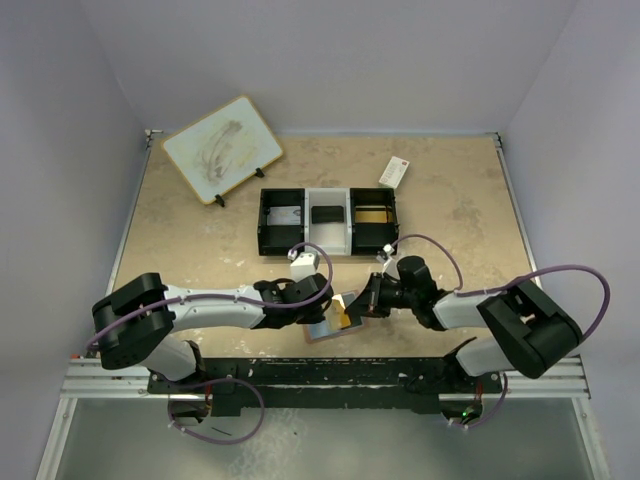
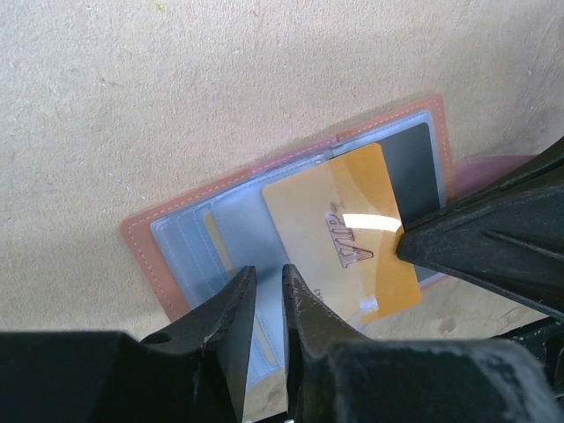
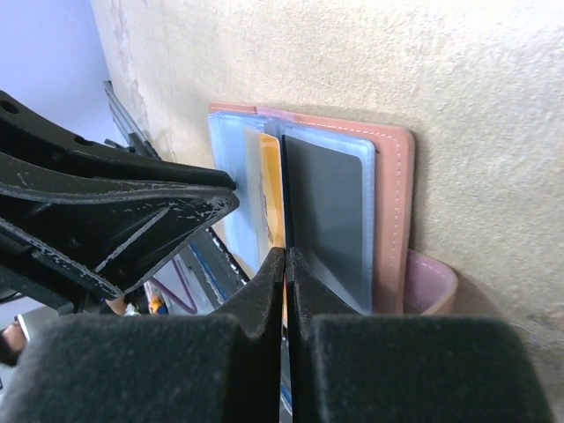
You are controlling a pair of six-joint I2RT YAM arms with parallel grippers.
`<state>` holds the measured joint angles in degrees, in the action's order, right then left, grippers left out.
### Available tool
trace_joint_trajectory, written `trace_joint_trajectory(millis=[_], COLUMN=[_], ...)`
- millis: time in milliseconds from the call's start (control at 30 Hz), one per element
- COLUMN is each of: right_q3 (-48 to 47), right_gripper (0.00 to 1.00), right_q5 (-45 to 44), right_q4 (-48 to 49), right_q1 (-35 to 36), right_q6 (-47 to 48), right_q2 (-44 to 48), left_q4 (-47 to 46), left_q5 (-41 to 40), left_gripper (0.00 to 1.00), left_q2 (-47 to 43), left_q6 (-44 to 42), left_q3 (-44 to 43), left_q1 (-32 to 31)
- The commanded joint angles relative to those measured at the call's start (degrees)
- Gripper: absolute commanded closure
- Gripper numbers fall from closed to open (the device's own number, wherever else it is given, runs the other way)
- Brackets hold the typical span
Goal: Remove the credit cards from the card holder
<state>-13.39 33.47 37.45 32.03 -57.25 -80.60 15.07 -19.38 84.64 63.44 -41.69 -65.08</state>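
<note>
two claws meet at one open card holder (image 2: 189, 233), which lies on the worktop (image 2: 176, 88) near the front edge, between the arms. the right claw (image 3: 284, 256) is closed almost to nothing on one orange card (image 2: 339, 238), pinching its edge; that card sticks partway out of a clear pocket, slanted across the holder's middle. one dark grey card (image 3: 326, 207) sits fully inside the pocket beside it. one pink strap (image 3: 432, 282) pokes out from under the holder's far leaf. the left claw (image 2: 269, 273) is narrowed to a thin slit, and the holder's clear near edge runs into that slit, so it seems to grip the holder there.

farther back stands one black-and-white tray (image 1: 264, 220) with three compartments: one pale grey card (image 1: 285, 215) in the left one, one dark card (image 1: 325, 213) in the middle, and something gold-brown in the right that i cannot make out. one white packet (image 1: 394, 172) with a red end lies beyond the tray, and one pale board (image 1: 222, 148) is propped at the back left.
</note>
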Motion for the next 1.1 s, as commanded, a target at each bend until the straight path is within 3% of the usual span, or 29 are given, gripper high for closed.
trace_joint_trajectory(millis=[0, 333, 533, 800, 1067], right_q3=[0.5, 0.8, 1.3, 1.1, 1.5], right_gripper=[1.0, 1.0, 1.0, 0.98, 0.9], right_q5=[-0.4, 1.2, 0.7, 2.5, 4.0], right_q4=[-1.2, 4.4, 4.4, 9.5, 15.1], right_q1=[-0.8, -0.8, -0.8, -0.8, -0.7], right_q6=[2.2, 0.1, -0.2, -1.3, -3.8], right_q2=[0.5, -3.3, -2.6, -4.0, -6.6], left_q4=[7.9, 2.4, -5.5, -2.5, 0.8], left_q5=[-3.0, -2.4, 3.2, 1.7, 0.2], left_gripper=[0.83, 0.72, 0.7, 0.77, 0.82], left_q2=[0.9, -2.1, -1.8, -0.5, -0.3], left_q6=[-2.2, -6.5, -5.9, -2.3, -3.9], left_q3=[1.0, -6.5, -3.6, 1.6, 1.4], left_q1=[0.0, -0.1, -0.1, -0.1, -0.1])
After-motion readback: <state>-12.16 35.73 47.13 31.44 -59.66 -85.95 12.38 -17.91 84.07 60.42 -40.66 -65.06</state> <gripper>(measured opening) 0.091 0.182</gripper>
